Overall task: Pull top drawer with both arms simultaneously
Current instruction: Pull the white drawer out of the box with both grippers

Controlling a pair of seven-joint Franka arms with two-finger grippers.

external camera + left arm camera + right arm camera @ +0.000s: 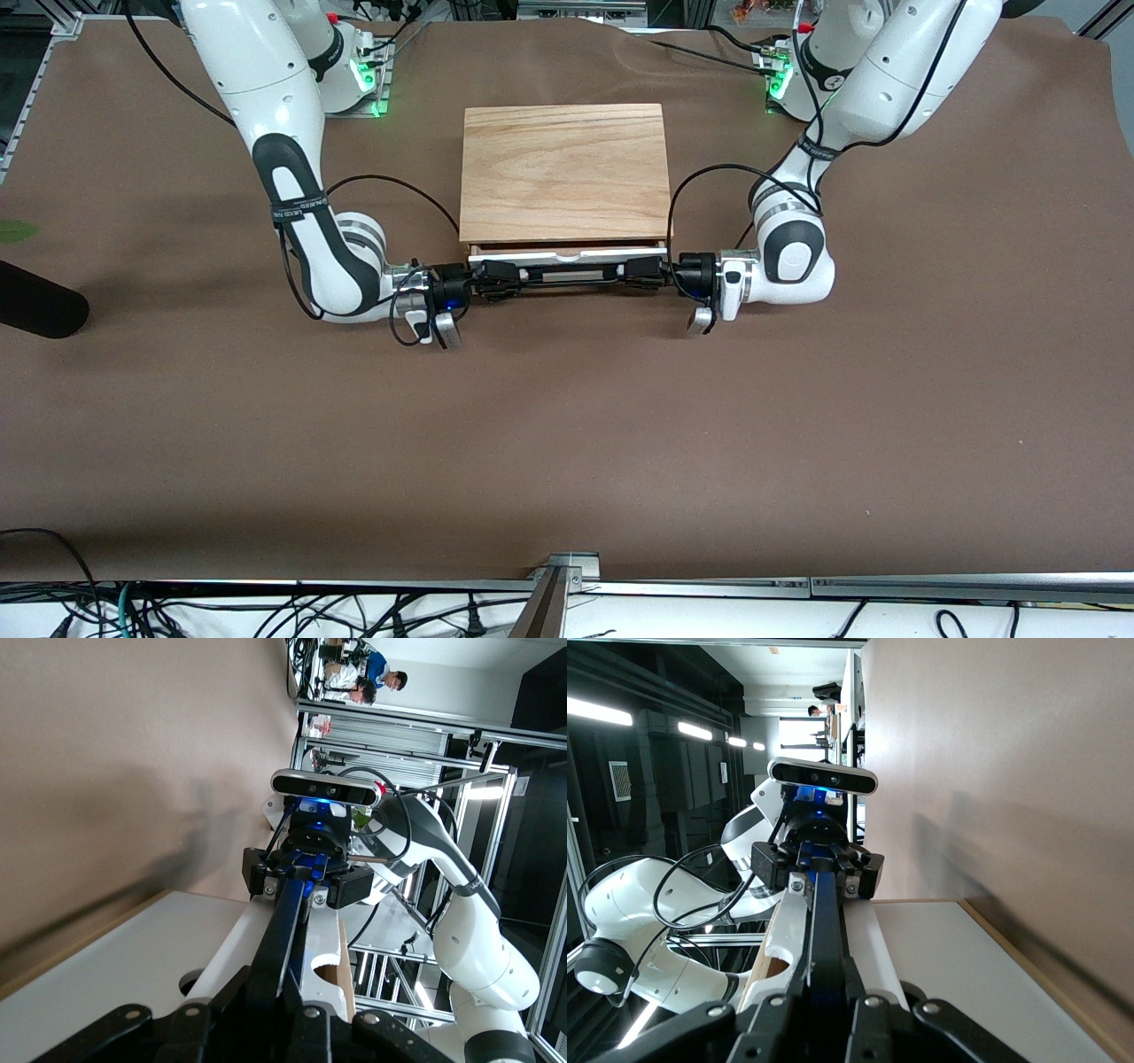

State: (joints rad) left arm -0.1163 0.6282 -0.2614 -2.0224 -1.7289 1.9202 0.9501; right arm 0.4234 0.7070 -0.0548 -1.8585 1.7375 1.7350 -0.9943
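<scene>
Brown table covering (567, 425) | white-fronted top drawer (567, 263), stiff, slightly out | left gripper (640, 270), right gripper (498, 275) clamped on its thin black bar handle (567, 275)

A brown paper sheet (567, 443), creased near its edges, covers the table, which is bordered by an aluminium rail (797, 587) with tangled black cables (266, 616) beneath. Green lamps (372, 84) glow at the sheet's upper edge. Metal shelving frames (399, 753) stand under strip lights (620, 713), and two people (363, 682) sit at a distant desk.
</scene>
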